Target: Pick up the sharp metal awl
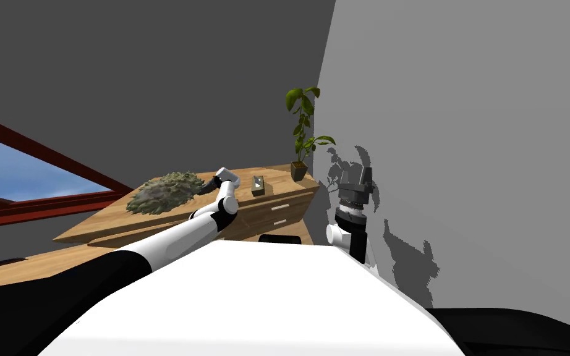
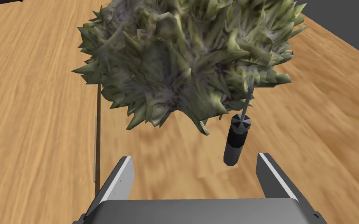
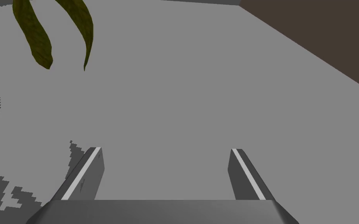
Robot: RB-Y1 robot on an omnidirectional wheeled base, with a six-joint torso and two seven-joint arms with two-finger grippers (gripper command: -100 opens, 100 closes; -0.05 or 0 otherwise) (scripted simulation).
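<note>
The awl (image 2: pixel 237 137) lies on the wooden desk top (image 2: pixel 34 97): a dark handle with a thin metal shaft running under the edge of a spiky grey-green clump (image 2: pixel 186 58). My left gripper (image 2: pixel 194 171) is open just short of the handle, which sits nearer one finger than the other, and nothing is between the fingers. In the head view the left gripper (image 1: pixel 211 183) reaches over the desk (image 1: pixel 172 216) to the clump (image 1: pixel 166 191). My right gripper (image 1: pixel 357 176) is raised beside the grey wall with its fingers (image 3: pixel 89 171) open and empty.
A small box (image 1: pixel 258 185) and a potted plant (image 1: pixel 303 139) stand on the desk's far end by the wall. Two drawers (image 1: pixel 277 213) face me in the desk front. A thin dark groove (image 2: pixel 97 136) runs across the desk top near the left fingers.
</note>
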